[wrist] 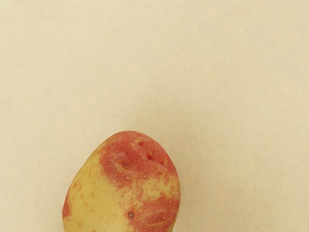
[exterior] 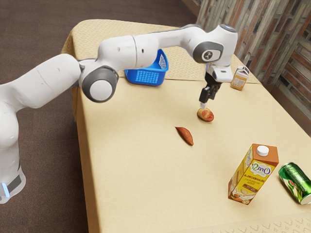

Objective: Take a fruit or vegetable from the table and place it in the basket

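Nearest my camera, the carton (exterior: 253, 174) stands upright on the counter (exterior: 136, 170), with the can (exterior: 295, 183) beside it, toward the exterior view's right edge of the counter. Beyond them lies the sweet potato (exterior: 184, 136), a second candidate, well in from the counter's edges. A little farther out, the potato (exterior: 205, 114) rests on the counter, nearer its right edge than its left in the exterior view, and I judge it my target. The end effector (exterior: 203, 105) is right at its top; I cannot tell whether it is released or clenched, nor whether it touches.

I expect the potato to be firm, fairly light for its size and hard to bruise, but its smooth, rounded skin could roll or slip. I would take it across its narrower width, at mid-length and low on its sides, with the pull centred. Farther back, a smaller carton (exterior: 240, 78) stands by that same right edge, and the basket (exterior: 147, 76) sits toward the far left corner, where the potato should go.
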`<state>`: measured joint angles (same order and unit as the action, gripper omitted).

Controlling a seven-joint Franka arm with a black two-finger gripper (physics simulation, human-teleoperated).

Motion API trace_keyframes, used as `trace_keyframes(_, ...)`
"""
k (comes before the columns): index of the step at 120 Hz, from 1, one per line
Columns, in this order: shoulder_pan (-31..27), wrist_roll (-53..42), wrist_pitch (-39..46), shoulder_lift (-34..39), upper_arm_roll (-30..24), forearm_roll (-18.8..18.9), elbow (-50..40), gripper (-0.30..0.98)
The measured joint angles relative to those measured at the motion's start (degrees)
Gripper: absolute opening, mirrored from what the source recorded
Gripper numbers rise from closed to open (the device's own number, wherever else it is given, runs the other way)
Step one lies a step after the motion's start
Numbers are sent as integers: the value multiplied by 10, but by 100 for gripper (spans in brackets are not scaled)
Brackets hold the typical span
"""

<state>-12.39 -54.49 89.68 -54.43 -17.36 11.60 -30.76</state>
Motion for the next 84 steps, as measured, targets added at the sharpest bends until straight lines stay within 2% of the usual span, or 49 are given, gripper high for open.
trace_keyframes(41,-7,-86,34,-37,3,-28,-8,68)
trace_keyframes(84,-14,-136,47,-43,5,-36,-10,67)
